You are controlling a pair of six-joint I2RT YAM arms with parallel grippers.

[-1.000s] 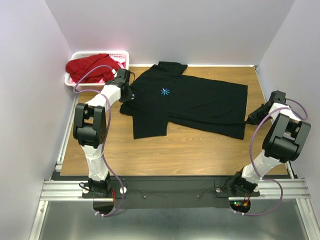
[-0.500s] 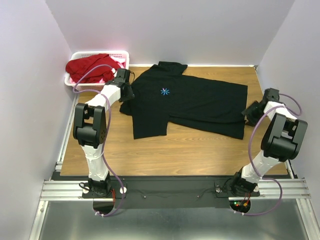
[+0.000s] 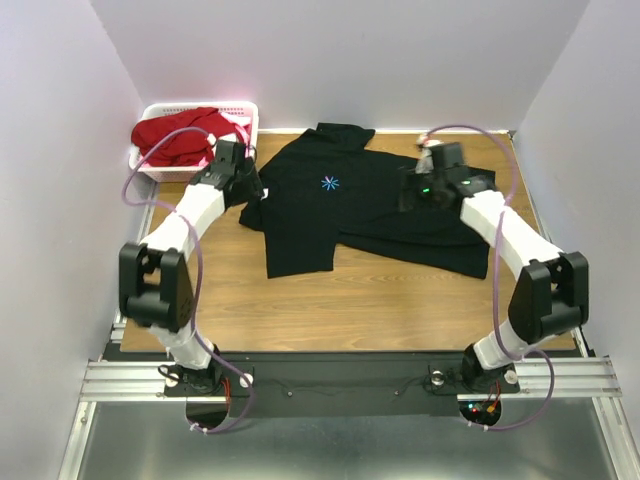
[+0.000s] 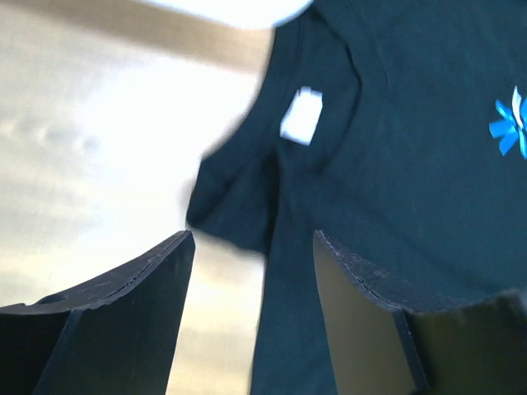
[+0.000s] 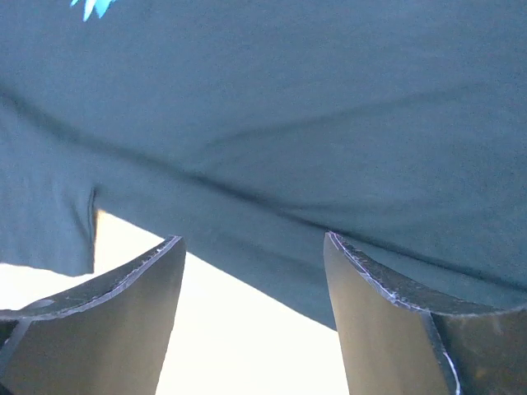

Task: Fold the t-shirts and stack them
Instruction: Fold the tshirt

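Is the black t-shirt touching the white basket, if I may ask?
Apart: the top view shows bare table between the black t-shirt and the basket.

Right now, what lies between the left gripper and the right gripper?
The black t-shirt, chest up with its blue logo, lies spread between them; the top view shows it.

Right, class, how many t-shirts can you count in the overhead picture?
2 plainly: a black t-shirt spread on the table, and a red t-shirt heaped in the white basket. Pink cloth beside it may be a third; more could lie hidden underneath.
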